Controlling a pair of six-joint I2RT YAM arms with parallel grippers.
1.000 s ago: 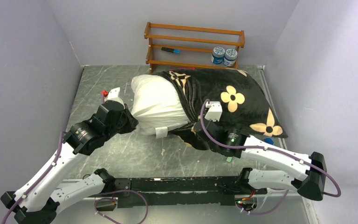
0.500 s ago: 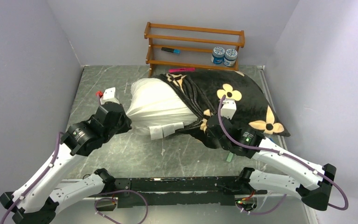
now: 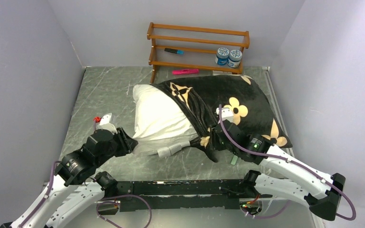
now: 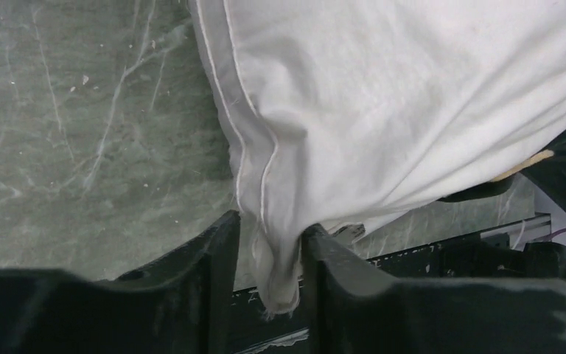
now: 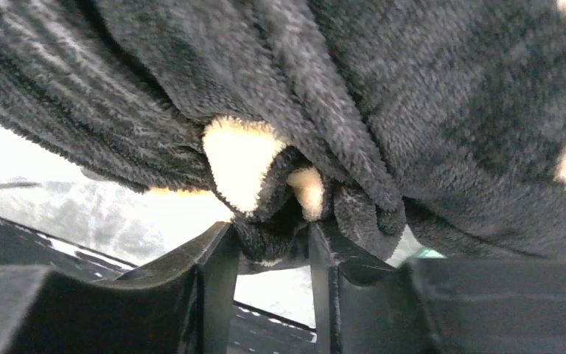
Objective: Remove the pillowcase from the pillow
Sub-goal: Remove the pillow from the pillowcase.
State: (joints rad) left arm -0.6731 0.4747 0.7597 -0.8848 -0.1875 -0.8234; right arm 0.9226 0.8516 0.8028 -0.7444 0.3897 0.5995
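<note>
Pillowcase (image 5: 413, 110) first: a bunched fold of its black plush, with a bit of cream motif in it, lies between the opening fingers of our right gripper (image 5: 274, 251), so that one isn't clamped on fabric. Over on the other side, our left gripper (image 4: 269, 258) has its fingers opening around a white corner of the pillow (image 4: 413, 96), with the piped seam running right down into the gap.

Moving outward, the pillow lies on the table (image 3: 109, 90) with its long axis running roughly left to right, tilted a little so the left end sits nearer to us. The bare white end points left toward our left arm. The covered end points right. The pillowcase's open mouth faces left, its rumpled edge crossing the pillow around the middle, and the black cover wraps everything to the right of that.

Counting stuff: one pillow, one pillowcase, and at least four cream motifs showing from above. A wooden rack (image 3: 197, 45) stands at the far edge, holding two jars (image 3: 222, 56) (image 3: 235, 58) and one dark marker (image 3: 173, 51). One pink marker (image 3: 185, 71) lies on the table just in front of the rack, near the far edge of the pillowcase.
</note>
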